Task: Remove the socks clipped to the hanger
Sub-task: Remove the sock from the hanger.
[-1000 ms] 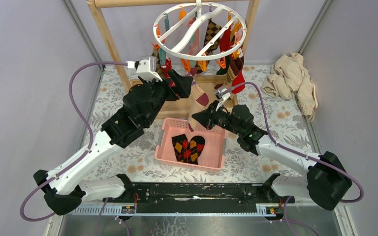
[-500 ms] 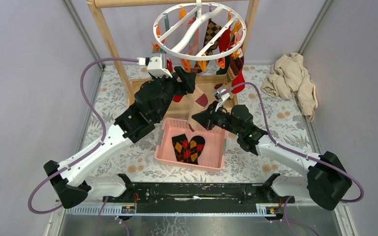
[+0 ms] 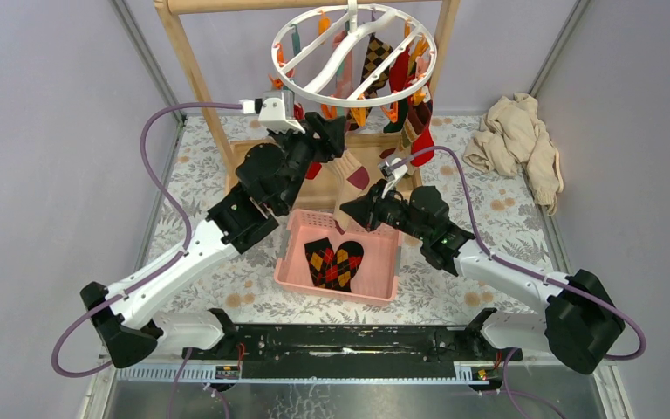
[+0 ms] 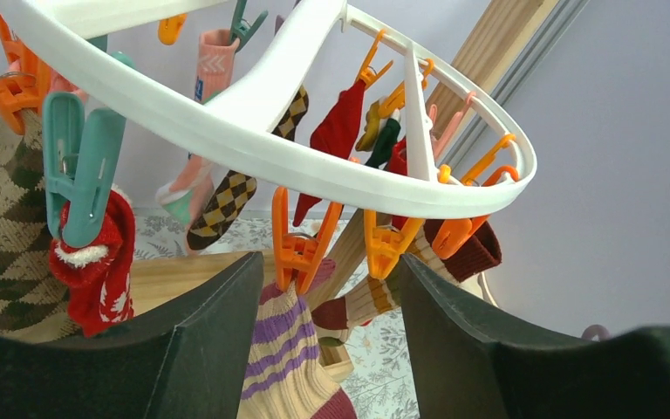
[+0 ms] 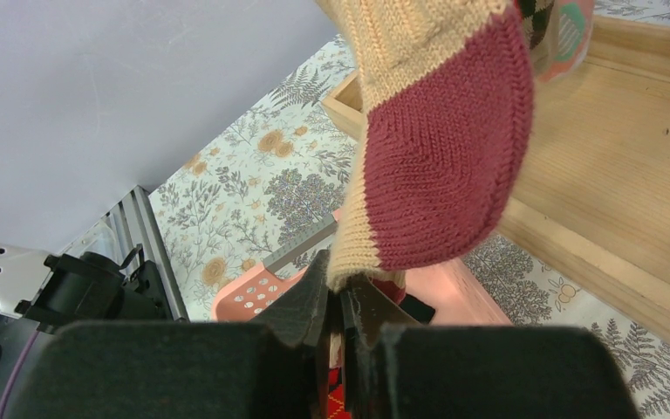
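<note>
Left wrist view: left gripper (image 4: 327, 292) spread wide, orange clip (image 4: 295, 247) between the jaws, nearer the left one; purple-striped sock (image 4: 281, 349) hanging from it straight ahead.
Right wrist view: right gripper (image 5: 342, 292) pinched tight on the foot of seemingly that same sock, heel above the fingers, pink basket (image 3: 284, 255) below.
Hanger (image 4: 253, 131): above the left jaws, probably free to swing.
Risk, miss: closing on cloth instead of clip levers, clip left biting.
Risk, pull: downward tug against a shut clip, tilting the ring, stretching the knit.
Risk, neighbour: teal clip (image 4: 83, 166) with red sock (image 4: 96, 271) just left of the left jaw, easily knocked.
Risk, drop: thin hold on the foot, possible slip outside the basket.
</note>
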Action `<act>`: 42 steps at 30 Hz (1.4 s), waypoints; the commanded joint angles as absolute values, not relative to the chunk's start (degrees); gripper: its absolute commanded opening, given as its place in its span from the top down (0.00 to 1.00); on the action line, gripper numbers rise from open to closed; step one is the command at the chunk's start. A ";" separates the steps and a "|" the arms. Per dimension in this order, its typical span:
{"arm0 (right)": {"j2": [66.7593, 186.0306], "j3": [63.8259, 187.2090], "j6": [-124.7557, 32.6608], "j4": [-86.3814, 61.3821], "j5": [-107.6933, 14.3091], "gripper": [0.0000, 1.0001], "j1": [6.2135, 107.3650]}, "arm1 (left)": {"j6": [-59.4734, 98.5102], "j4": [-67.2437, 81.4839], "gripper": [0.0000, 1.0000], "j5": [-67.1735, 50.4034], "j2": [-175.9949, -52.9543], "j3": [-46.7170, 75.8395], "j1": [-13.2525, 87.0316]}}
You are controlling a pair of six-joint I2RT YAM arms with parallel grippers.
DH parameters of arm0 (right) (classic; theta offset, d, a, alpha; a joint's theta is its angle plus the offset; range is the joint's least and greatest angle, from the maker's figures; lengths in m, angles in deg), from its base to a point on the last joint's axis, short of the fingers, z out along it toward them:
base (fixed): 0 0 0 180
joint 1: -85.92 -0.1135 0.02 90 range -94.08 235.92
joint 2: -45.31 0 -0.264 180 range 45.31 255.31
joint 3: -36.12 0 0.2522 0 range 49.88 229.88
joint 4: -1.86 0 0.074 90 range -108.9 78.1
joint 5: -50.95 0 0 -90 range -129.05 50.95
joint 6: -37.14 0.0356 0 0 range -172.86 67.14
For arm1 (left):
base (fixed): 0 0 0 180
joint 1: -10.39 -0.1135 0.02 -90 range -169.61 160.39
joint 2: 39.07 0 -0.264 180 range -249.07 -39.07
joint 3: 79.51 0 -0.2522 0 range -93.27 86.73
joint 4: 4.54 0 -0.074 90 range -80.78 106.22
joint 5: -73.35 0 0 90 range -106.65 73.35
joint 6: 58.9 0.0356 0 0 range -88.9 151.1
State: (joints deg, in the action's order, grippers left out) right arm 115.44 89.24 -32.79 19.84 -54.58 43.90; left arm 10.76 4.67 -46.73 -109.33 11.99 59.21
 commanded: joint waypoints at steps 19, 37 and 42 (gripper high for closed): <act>112.44 90.93 -34.38 20.35 -54.11 0.99 43.28 | 15.45 -6.13 0.46 -53.51 -113.03 11.77 59.89; 112.37 89.58 -34.96 19.91 -54.16 0.99 43.23 | 16.78 -5.53 0.78 -54.34 -114.86 9.93 59.88; 112.06 88.62 -35.10 19.55 -54.59 0.99 43.27 | 17.36 -5.15 0.83 -54.31 -114.49 9.73 59.91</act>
